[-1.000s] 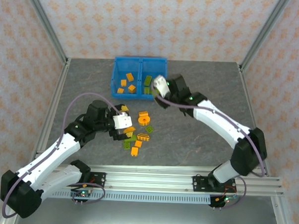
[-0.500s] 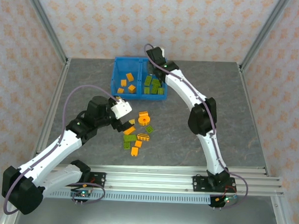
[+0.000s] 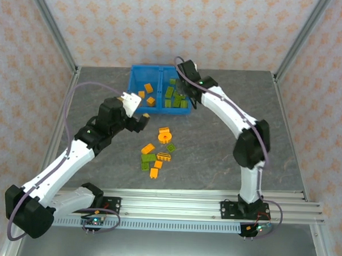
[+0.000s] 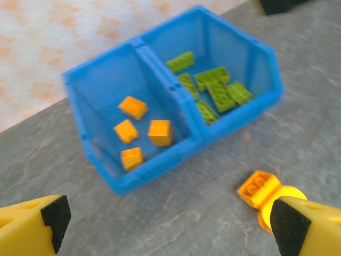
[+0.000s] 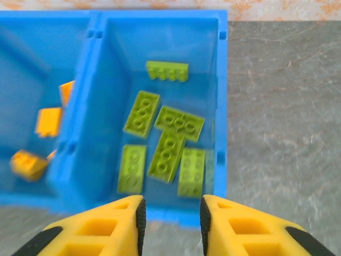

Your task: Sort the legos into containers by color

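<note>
Swung over the green bin, right gripper just parting, empty: drop likely done.
Wide apart and empty, left gripper; more bricks waiting on the tabletop.

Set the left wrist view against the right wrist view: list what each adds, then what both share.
Left wrist view adds: an orange rectangular plastic brick and a round orange gear-like piece loose on the grey table, and the left pincer, wide open. Right wrist view adds: the right pincer, jaws slightly apart, nothing between. Both share: the bright blue two-compartment plastic tray, orange bricks in one compartment, lime green bricks in the other.
</note>
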Robot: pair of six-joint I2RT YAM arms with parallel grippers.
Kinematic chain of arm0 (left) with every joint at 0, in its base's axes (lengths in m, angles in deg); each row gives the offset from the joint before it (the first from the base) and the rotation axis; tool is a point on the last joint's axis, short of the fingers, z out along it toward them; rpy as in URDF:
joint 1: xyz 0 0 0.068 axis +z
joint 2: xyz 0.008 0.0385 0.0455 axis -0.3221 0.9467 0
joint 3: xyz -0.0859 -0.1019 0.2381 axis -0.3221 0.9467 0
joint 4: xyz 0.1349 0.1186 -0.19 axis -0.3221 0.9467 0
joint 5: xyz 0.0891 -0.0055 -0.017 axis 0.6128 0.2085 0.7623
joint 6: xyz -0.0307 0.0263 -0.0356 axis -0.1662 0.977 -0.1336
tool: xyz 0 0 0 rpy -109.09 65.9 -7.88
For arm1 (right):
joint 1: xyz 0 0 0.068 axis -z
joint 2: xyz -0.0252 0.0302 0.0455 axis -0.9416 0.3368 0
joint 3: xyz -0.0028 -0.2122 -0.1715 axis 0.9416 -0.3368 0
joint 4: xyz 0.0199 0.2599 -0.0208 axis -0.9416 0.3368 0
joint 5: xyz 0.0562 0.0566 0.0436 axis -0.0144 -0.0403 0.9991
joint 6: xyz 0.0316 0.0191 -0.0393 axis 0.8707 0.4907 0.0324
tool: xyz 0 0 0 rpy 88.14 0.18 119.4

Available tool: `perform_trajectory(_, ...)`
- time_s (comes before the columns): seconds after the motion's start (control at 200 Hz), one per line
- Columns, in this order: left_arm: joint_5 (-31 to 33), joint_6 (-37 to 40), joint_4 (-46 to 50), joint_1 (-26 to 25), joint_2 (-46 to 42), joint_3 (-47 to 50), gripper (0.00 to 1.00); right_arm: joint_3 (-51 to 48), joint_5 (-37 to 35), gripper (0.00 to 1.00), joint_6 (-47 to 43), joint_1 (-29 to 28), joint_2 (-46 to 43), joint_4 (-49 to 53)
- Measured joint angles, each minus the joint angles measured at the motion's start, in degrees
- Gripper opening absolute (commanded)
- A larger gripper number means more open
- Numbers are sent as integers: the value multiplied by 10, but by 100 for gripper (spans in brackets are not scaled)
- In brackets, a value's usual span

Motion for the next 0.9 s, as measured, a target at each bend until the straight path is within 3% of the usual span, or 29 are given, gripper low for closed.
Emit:
perform_trajectory(0.135, 33, -46, 17, 31, 12, -40, 100, -110, 34, 58, 45, -41, -87, -23)
perform_trajectory(0.22, 39, -46, 20, 44, 7, -37, 100, -150, 63, 87, 76, -69, -86, -25)
perform_trajectory(0.285, 38, -38, 20, 45, 0, -26, 100, -167, 74, 100, 97, -87, -68, -21)
perform_trajectory(0.455, 21, 0, 33, 44, -7, -8, 100, -170, 95, 99, 118, -119, 2, -3)
perform_trajectory(0.746, 7, 31, 42, 44, -7, -8, 100, -162, 96, 100, 120, -127, 65, 7)
perform_trajectory(0.896, 4, 32, 50, 44, -7, -8, 100, -159, 96, 93, 118, -133, 95, 3)
